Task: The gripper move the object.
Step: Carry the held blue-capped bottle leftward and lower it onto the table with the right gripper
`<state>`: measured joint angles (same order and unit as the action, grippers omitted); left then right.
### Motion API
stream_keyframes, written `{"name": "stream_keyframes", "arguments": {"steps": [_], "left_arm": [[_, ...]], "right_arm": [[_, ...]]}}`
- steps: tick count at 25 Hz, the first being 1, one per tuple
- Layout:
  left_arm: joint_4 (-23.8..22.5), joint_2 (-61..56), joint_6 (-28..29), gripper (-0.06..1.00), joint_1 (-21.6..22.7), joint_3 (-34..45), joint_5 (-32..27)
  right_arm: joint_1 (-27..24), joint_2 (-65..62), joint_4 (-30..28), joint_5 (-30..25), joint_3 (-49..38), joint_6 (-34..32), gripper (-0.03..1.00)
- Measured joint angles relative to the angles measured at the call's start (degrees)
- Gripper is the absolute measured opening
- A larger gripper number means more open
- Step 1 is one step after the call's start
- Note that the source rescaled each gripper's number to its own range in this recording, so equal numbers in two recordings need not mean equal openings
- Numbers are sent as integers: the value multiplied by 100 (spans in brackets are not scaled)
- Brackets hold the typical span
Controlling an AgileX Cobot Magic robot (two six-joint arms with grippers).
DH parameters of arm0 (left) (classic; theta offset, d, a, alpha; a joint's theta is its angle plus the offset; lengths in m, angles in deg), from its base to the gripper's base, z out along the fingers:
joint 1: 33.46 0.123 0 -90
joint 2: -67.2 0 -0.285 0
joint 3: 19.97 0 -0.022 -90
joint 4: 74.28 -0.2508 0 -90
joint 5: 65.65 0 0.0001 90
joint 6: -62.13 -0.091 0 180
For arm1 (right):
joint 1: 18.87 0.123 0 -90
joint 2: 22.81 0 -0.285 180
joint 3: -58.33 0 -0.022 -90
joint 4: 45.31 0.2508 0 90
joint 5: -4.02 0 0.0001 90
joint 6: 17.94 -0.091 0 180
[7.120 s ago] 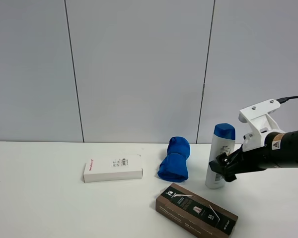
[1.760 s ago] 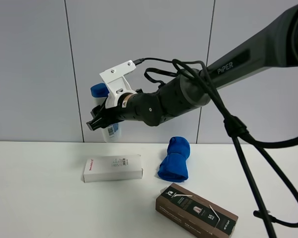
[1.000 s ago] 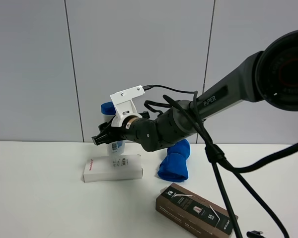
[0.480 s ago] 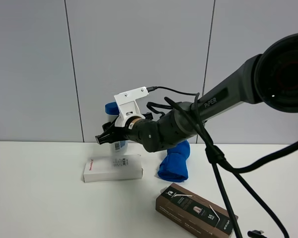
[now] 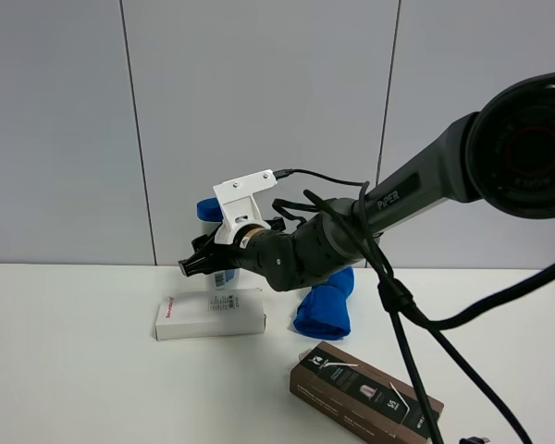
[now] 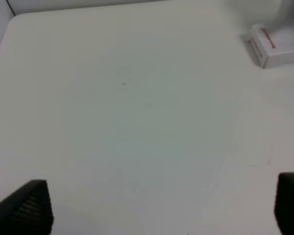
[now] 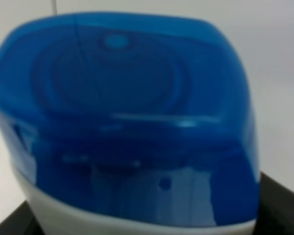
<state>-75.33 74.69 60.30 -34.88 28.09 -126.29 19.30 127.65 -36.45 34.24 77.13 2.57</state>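
Exterior high: right hand (image 5: 202, 266) is gripping shampoo bottle (image 5: 210, 210) upright just behind white box (image 5: 210, 313); left hand (image 6: 161, 205) is hanging open.

We saw the right arm stretched across the middle toward nine o'clock, its gripper (image 5: 194, 266) clamped on the white shampoo bottle (image 5: 210, 210). The bottle was about upright, blue cap on top, and the arm hid much of its body. We could not tell whether its base touched the white table (image 5: 65, 370). A flat white box (image 5: 210, 314) lay at six o'clock of the bottle. A blue rolled cloth (image 5: 326, 305) lay at three o'clock of that box, near it. A brown carton (image 5: 365, 393) lay at five o'clock of the cloth, toward the table's front edge.
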Motion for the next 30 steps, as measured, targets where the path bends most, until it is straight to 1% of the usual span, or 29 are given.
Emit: {"name": "stream_keyframes", "arguments": {"steps": [3,7,11,14,21,26,30], "left_arm": [[0,0,0,100,0,0,0],[0,0,0,100,0,0,0],[0,0,0,100,0,0,0],[0,0,0,100,0,0,0],[0,0,0,100,0,0,0],[0,0,0,100,0,0,0],[0,0,0,100,0,0,0]], "right_arm": [[0,0,7,0,0,0,0],[0,0,7,31,0,0,5],[0,0,7,130,46,0,20],[0,0,7,135,46,0,29],[0,-5,7,152,46,0,33],[0,-65,7,126,46,13,48],[0,-163,7,-9,46,198,52]]}}
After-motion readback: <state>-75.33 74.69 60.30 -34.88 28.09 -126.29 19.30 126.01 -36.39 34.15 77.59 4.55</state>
